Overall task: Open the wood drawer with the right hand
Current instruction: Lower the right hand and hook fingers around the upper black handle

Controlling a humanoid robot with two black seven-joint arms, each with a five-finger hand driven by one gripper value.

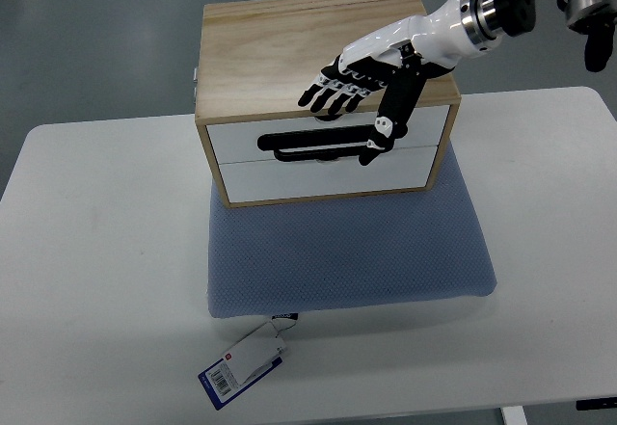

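A light wood drawer box point(289, 49) stands on a blue-grey mat at the back of the white table. Its front holds two white drawers point(328, 170), both closed, with dark slot handles point(308, 142) near their shared seam. My right hand point(362, 107) comes in from the upper right and hovers over the box's front top edge. Its fingers point(333, 92) are spread and relaxed, holding nothing. The thumb point(386, 121) hangs down in front of the upper drawer next to the right end of the slot handle. The left arm is out of view.
The blue-grey mat point(347, 252) lies on the white table point(96, 280) in front of and under the box. A tag with a barcode point(246, 367) lies at the mat's front left corner. The table's front edge runs along the bottom.
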